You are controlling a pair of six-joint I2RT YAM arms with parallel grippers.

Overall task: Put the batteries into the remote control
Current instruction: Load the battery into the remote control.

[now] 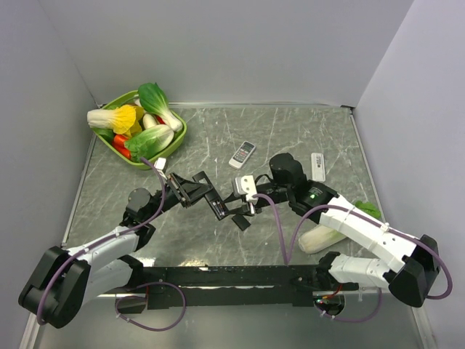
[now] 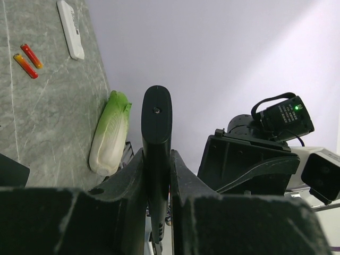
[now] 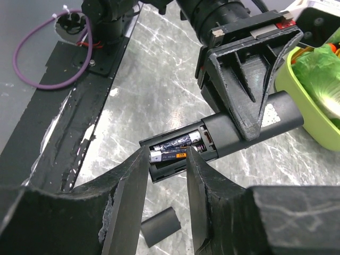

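Currently the left claw [image 2: 157, 159] is clamping the black remote [image 3: 226, 135] edge-on and holding it off the table [image 1: 290, 131], with its open battery bay facing the right claw [image 3: 166, 155]. That claw is standing narrow and has its fingers astride the front battery [image 3: 167, 155] at the bay, not gripping it. The rear battery [image 3: 178, 142] is lying beside it, touching.

Risks, as judged:
- The front battery is looking not fully down, so it could be popping back out.
- A downward push would be loading the remote away from the left grip, so it could be twisting or sliding in that claw.
- Thick fingers [image 3: 133, 186] are crowding the bay walls and could be jamming or dragging the rear battery up.
- Polarity marks are too small to read.

Around:
- The battery cover [image 3: 161, 226] is lying loose on the table just below the bay.
- Orange-red batteries [image 2: 32, 56] are lying well apart, near a white remote [image 2: 70, 29].
- A toy napa cabbage [image 2: 110, 135], a second white remote with buttons [image 1: 243, 153] and a green vegetable basket [image 1: 182, 134] are sitting away from the work.
- Only the claws themselves are crowding the bay.
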